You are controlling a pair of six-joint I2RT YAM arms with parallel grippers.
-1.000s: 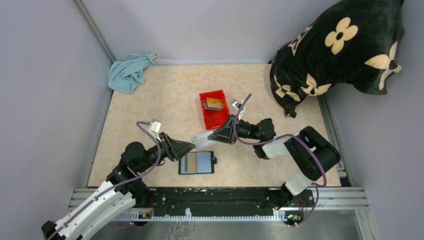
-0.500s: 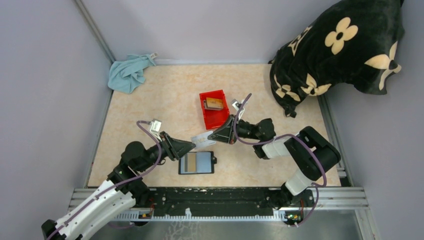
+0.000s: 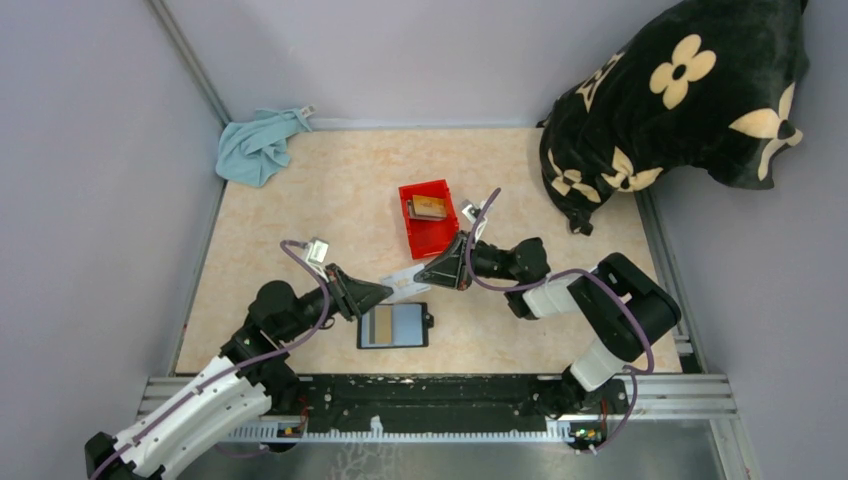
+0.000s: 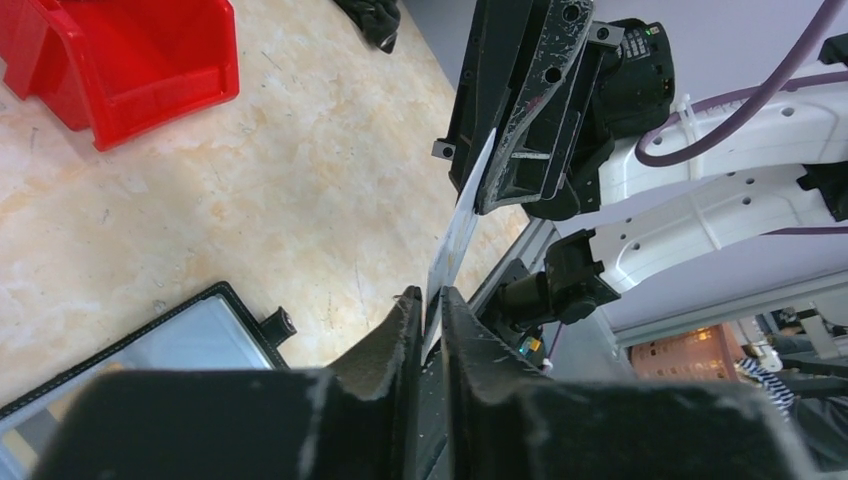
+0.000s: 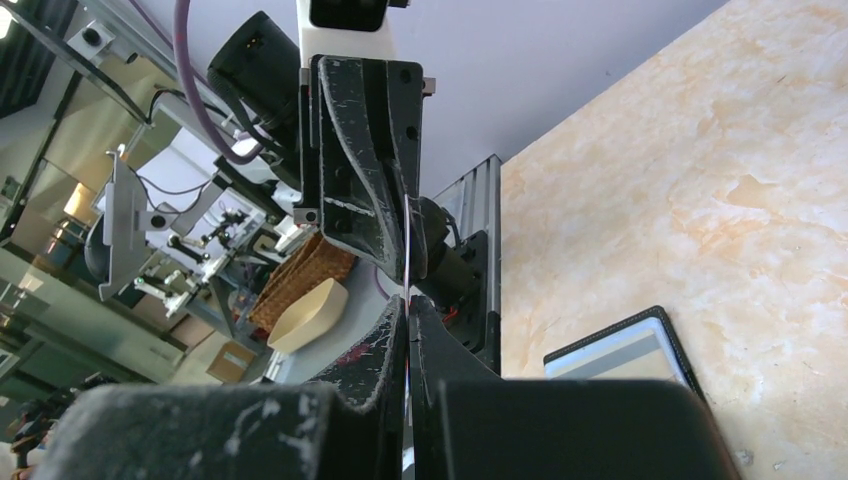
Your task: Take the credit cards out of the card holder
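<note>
Pressed together on one thin, pale grey rectangular credit card [image 3: 405,283] from both ends: by the black two-finger left gripper [image 3: 378,293] on the near-left short end, and by the black two-finger right gripper [image 3: 430,275] on the far-right one. Held clear of the marbled beige table [image 3: 300,200], just beyond the far edge of the small flat black card holder [image 3: 393,325], which lies open with its blue inside up. Looks like a hand-over in mid-air, with neither grip let go yet. Tilted only a little, close to flat: a bare line from the right wrist, a broad printed face from above. Long axis running fingertip to fingertip, roughly left to right, between the card holder and the small red plastic bin [image 3: 432,240] farther beyond it. Judged roughly midway. Already in that bin, at least one tan-brown card [image 3: 430,207]. Left in the card holder's slots, a tan card [image 3: 378,325] and what looks like a grey card [image 3: 405,322] beside it. To do, by this reading: freeing one grip, carrying the held card to the bin, then drawing out the rest.
</note>
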